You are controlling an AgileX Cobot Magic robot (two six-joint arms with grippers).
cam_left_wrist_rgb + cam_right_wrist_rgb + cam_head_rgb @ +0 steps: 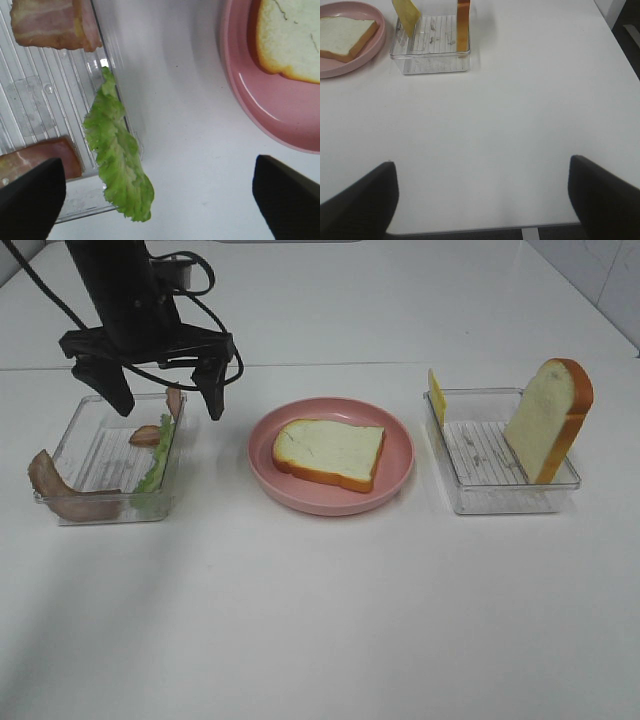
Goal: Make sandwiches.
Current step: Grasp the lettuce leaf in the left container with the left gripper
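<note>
Table [320, 640]: white; it carries a plate in the middle and a clear tray on either side.
Left gripper [168, 405]: jaws spread wide and holding nothing; it hangs over the right wall of the left tray, above the lettuce.
Right gripper [480, 200]: jaws spread wide and holding nothing, over bare table, well apart from the right tray.
Plate [400, 455]: pink and round, between the two trays.
Left tray [95, 455]: holds bacon and lettuce.
Right tray [490, 495]: holds one slice and the cheese.
Flat slice [330, 450]: white bread with an orange-brown crust, lying alone on the plate with nothing on top.
Upright slice [548, 420]: stands on edge at the right end of the right tray.
Bacon [60, 495]: a long strip drapes over the left tray's near left corner; a shorter piece lies inside, beside the lettuce.
Lettuce [157, 465]: green, leaning along the left tray's right wall.
Cheese [437, 395]: yellow, on edge in the right tray's far left corner.
</note>
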